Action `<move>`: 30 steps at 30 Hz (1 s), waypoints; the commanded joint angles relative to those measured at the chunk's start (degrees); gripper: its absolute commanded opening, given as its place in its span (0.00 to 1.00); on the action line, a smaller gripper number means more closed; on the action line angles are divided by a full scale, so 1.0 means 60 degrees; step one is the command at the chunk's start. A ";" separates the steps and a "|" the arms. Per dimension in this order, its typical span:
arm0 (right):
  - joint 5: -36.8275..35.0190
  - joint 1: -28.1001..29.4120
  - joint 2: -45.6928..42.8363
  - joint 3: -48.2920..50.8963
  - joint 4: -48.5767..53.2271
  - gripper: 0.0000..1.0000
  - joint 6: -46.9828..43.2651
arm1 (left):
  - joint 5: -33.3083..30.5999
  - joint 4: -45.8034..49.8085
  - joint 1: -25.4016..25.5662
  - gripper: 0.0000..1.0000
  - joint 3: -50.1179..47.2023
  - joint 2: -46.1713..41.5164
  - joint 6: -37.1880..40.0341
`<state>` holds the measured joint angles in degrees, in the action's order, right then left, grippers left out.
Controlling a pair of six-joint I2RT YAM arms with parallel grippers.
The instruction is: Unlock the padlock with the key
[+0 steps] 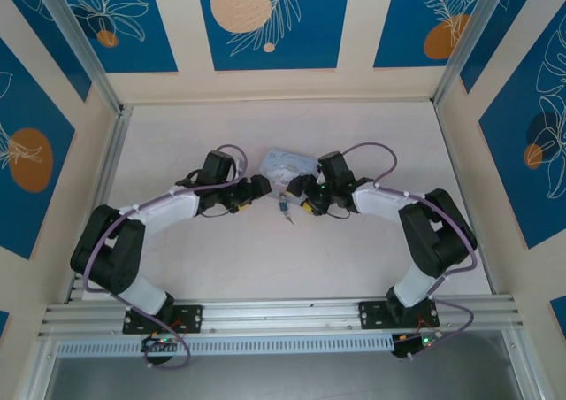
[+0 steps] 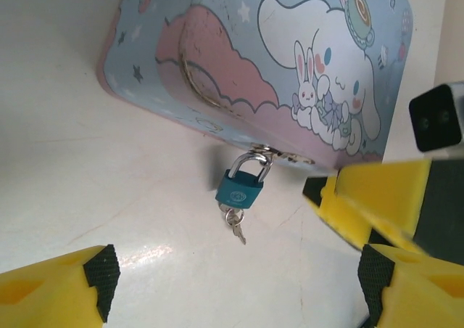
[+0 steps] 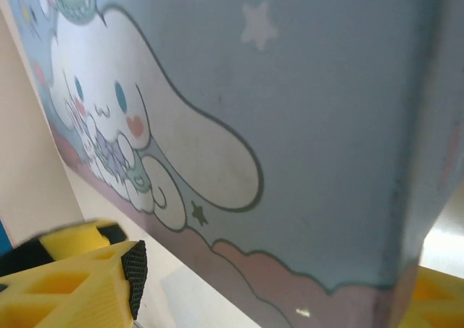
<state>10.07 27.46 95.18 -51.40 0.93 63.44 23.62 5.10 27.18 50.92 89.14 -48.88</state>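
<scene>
Hanging from the clasp of the tin [image 2: 254,52], the padlock [image 2: 239,189] has the key [image 2: 235,226] in its underside.
The left claw [image 2: 238,270] gapes wide and empty over the surface [image 2: 109,183] near the padlock; the right claw [image 3: 279,284] straddles the tin, grip impossible to tell.

White tabletop [image 1: 265,267], cream walls [image 1: 356,28] with blue floral panels [image 1: 301,46], aluminium frame rails [image 1: 283,311], bright even light

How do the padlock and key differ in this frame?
The padlock is teal-bodied and chunky; the key is a thin bare-metal sliver. The padlock's shackle hooks the hasp of the tin; the key sits at the padlock's bottom end. Both are tiny beside the tin and ungripped.
</scene>
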 commanded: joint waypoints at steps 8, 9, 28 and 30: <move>0.0840 -0.1030 0.1074 -0.2314 0.0322 0.64 -0.1416 | -0.0604 0.0745 -0.0212 0.91 0.0867 -0.0050 0.0374; 0.0828 -0.1029 0.0955 -0.2216 0.0397 0.64 -0.1561 | -0.0656 0.0805 -0.0257 0.91 0.0963 -0.0035 0.0426; -0.0088 0.0082 0.1747 -0.1928 0.0995 0.52 -0.2670 | -0.0328 0.1960 -0.1328 1.00 0.3927 0.2047 0.1468; -0.0190 0.0168 0.1954 -0.2108 0.1158 0.52 -0.2648 | -0.0257 0.1938 -0.1373 1.00 0.4041 0.2189 0.1489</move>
<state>10.50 27.70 105.54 -61.49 5.30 48.99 20.88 14.70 19.92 73.08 100.75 -41.43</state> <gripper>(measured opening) 0.518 0.998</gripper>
